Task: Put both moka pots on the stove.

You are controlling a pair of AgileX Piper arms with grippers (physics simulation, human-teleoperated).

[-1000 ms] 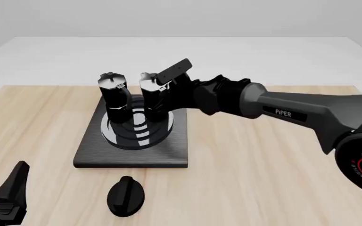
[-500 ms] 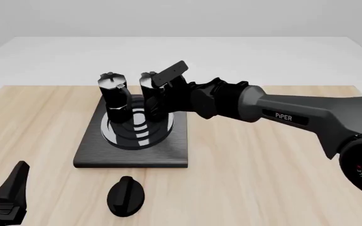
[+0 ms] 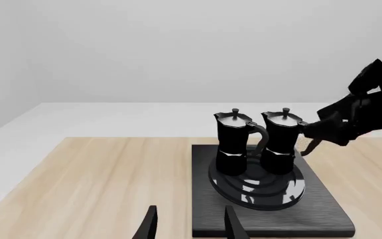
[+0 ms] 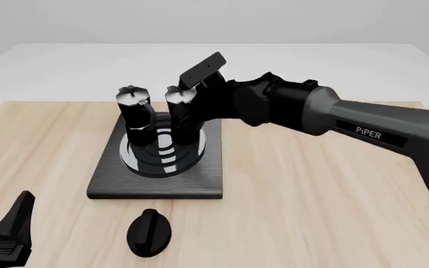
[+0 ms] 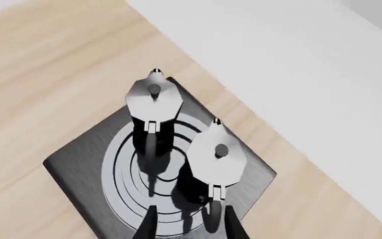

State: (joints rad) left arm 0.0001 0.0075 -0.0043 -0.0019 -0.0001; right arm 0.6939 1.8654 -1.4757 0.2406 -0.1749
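Left wrist view: both moka pots stand upright side by side on the stove point(image 3: 270, 219), left pot point(image 3: 234, 142) and right pot point(image 3: 281, 142) nearly touching on the burner rings. Right tool point(image 3: 324, 130) sits just beside the right pot's handle side. Left tool point(image 3: 187, 224) shows two fingertips apart, holding nothing, well short of the stove.

Front view: right tool point(image 4: 192, 97) is level with the right pot's point(image 4: 179, 114) upper body; whether it grips cannot be told. Left tool point(image 4: 9, 231) is parked at the near desk point(image 4: 311, 212) edge.

Right wrist view: fingertips point(image 5: 145, 226) straddle the handle of the nearer pot point(image 5: 216, 159), a visible gap either side; jaws parted.

Judgement: placement looks complete; clearing the handle calls for a straight retreat along the handle's line, away from the pot.
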